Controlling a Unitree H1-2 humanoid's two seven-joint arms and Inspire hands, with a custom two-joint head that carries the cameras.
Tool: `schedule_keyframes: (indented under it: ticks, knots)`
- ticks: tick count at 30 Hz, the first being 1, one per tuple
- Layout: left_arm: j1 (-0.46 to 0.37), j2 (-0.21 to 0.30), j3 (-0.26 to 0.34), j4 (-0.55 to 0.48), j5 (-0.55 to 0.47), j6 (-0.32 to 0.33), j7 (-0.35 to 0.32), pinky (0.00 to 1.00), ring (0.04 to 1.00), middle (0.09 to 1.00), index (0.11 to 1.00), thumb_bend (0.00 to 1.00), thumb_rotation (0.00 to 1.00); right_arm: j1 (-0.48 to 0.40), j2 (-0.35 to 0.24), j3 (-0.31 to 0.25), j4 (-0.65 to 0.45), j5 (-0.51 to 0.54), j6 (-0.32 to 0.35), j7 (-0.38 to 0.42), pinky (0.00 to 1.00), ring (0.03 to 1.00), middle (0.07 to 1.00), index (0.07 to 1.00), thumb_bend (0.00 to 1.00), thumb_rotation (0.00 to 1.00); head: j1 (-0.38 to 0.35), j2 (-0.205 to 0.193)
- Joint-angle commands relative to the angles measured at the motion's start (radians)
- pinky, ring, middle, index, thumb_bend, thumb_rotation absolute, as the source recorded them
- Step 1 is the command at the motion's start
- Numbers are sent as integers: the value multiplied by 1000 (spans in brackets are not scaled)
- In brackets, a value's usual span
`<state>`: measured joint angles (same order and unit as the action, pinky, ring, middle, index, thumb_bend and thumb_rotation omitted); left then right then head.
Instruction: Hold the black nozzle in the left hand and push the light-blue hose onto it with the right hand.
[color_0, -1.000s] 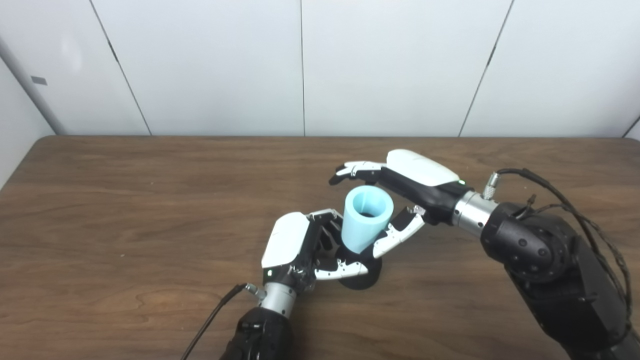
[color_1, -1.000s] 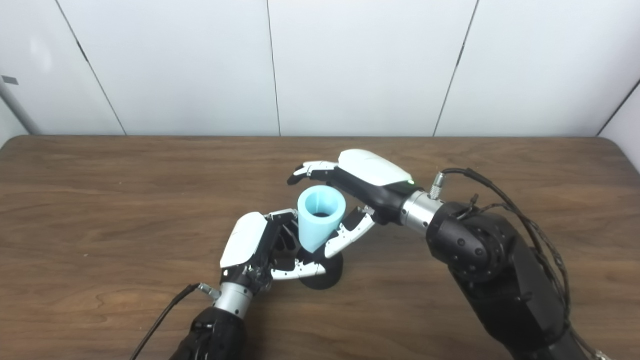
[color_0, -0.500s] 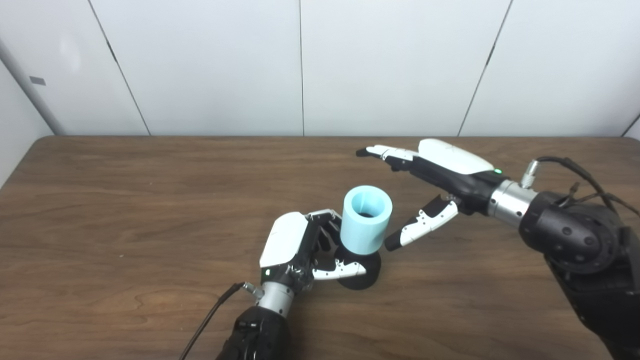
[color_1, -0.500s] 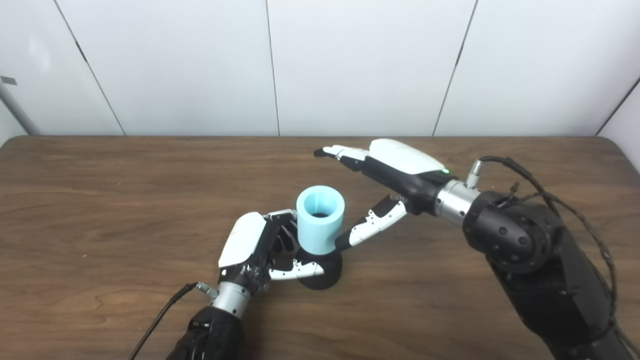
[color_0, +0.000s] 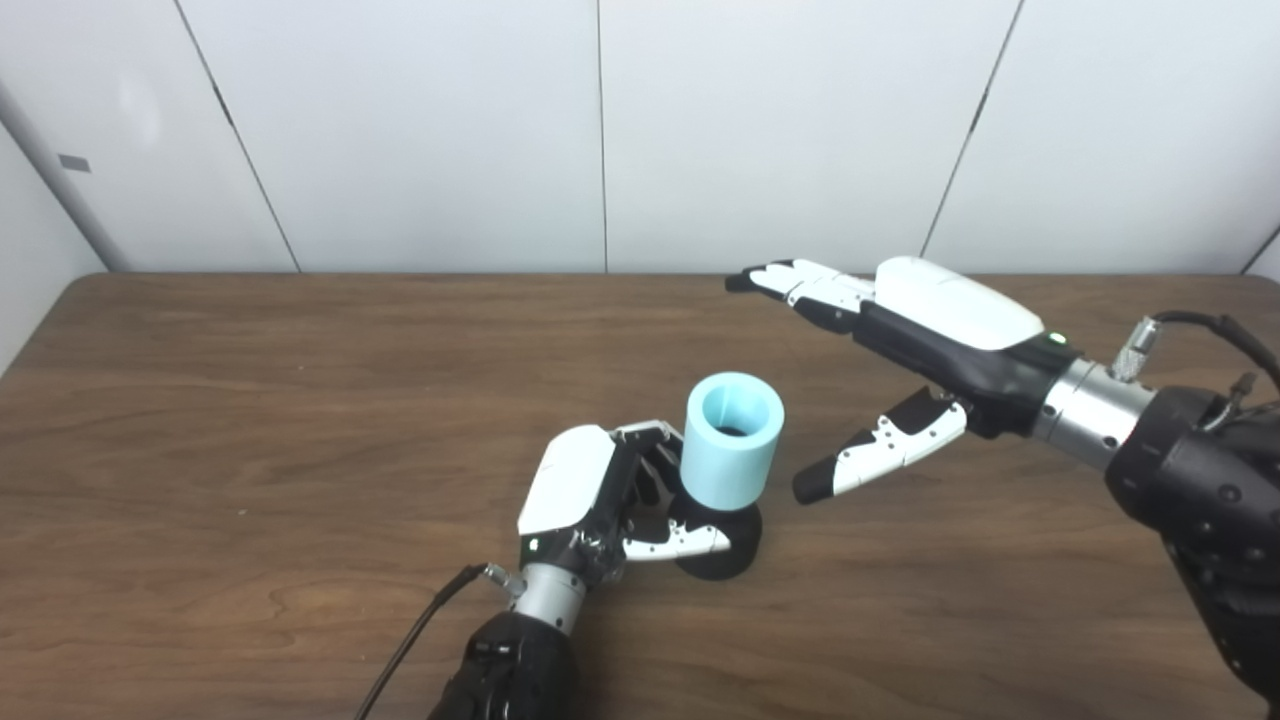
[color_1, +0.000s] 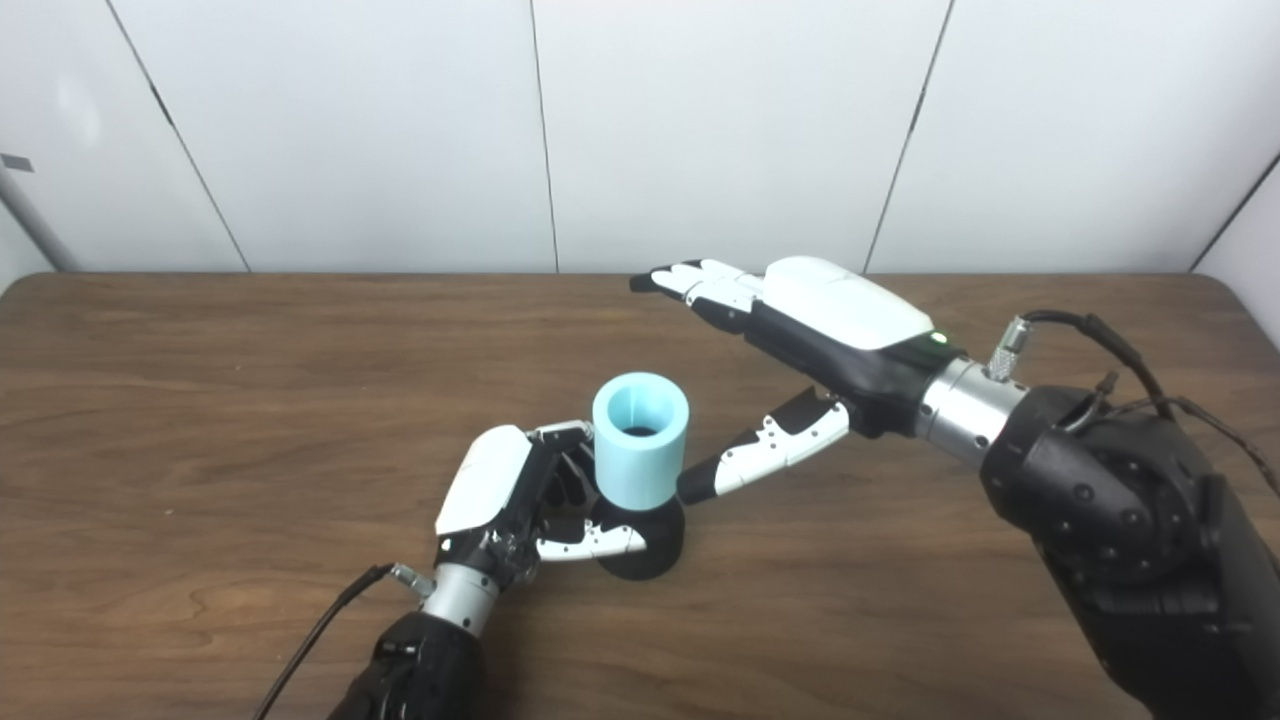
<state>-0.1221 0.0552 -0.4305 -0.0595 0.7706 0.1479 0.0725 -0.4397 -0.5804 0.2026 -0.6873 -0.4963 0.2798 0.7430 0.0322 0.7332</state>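
We see the dark wooden table (color_0: 250, 420) running up to the white panelled wall (color_0: 420, 130) behind it. Near the table's middle, toward the front, the black round-based nozzle (color_0: 722, 552) stands on the wood, with the light-blue short cylindrical hose (color_0: 732, 438) upright on top of it. The white-and-black left hand (color_0: 600, 495) sits just left of both, fingers around the nozzle below the hose. The white-and-black right hand (color_0: 900, 350) is right of the hose and apart from it, above the table, thumb tip nearest the hose, fingers reaching further back.
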Motion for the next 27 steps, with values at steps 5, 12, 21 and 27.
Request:
schedule_keyframes:
  ticks: [5, 12, 21, 27]
  knots:
    - [32, 23, -8, 31, 14, 32, -45, 325, 370, 433, 526, 496, 0, 16, -21, 3, -87, -101, -109, -15, 1000, 1000, 1000, 1000, 798, 934, 1, 1]
    - [30, 25, -9, 32, 15, 33, -48, 327, 368, 435, 528, 496, 0, 63, -16, -8, -116, -102, -166, -12, 1000, 1000, 1000, 1000, 794, 1000, 2, 4]
    - [29, 27, -10, 27, 20, 43, -59, 325, 371, 437, 525, 497, 0, 114, 19, -10, -109, -125, -244, -22, 1000, 1000, 1000, 1000, 822, 1000, -1, 4]
    - [27, 27, -15, 25, 27, 50, -64, 330, 373, 437, 524, 497, 0, 125, 32, -3, -104, -136, -262, -6, 1000, 1000, 1000, 1000, 820, 1000, 1, 7]
